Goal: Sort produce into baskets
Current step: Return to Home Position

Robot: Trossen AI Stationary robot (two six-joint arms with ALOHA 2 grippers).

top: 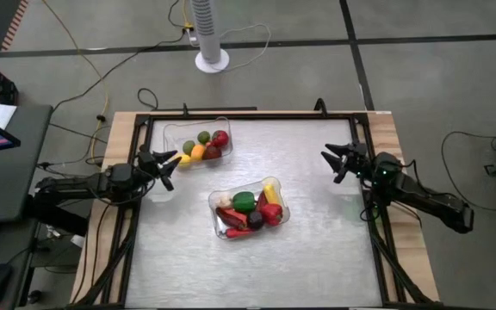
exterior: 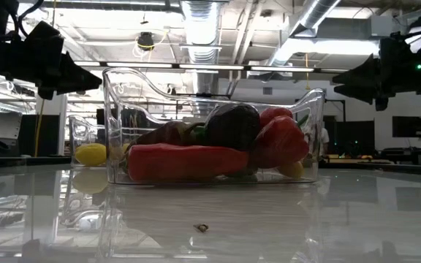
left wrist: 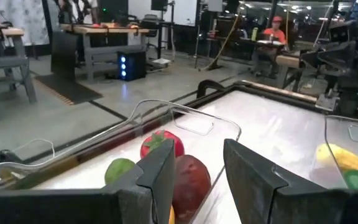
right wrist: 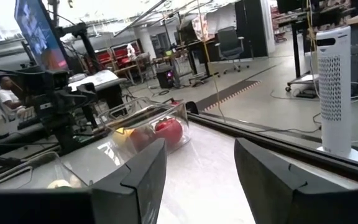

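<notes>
Two clear baskets stand on the metal tabletop. The far-left basket (top: 198, 143) holds round produce: two green ones (left wrist: 120, 169), a yellow one (exterior: 91, 154), an orange one and red ones (right wrist: 168, 132). The middle basket (top: 250, 210) holds a green pepper (top: 244, 201), a yellow piece (top: 271, 193), a red pepper (exterior: 280, 140), a dark purple piece (exterior: 232, 126) and a long red one (exterior: 185, 161). My left gripper (top: 167, 164) (left wrist: 197, 149) hangs open near the left rail, beside the far-left basket. My right gripper (top: 338, 160) (right wrist: 199, 146) hangs open near the right rail. Both are empty and above the table.
A black frame rail (top: 370, 215) runs around the tabletop. A small scrap (exterior: 202, 228) lies on the table near the front edge. Beyond the far edge a white tower fan (top: 211, 34) stands on the floor; cables trail there. Bare tabletop lies between the middle basket and the right rail.
</notes>
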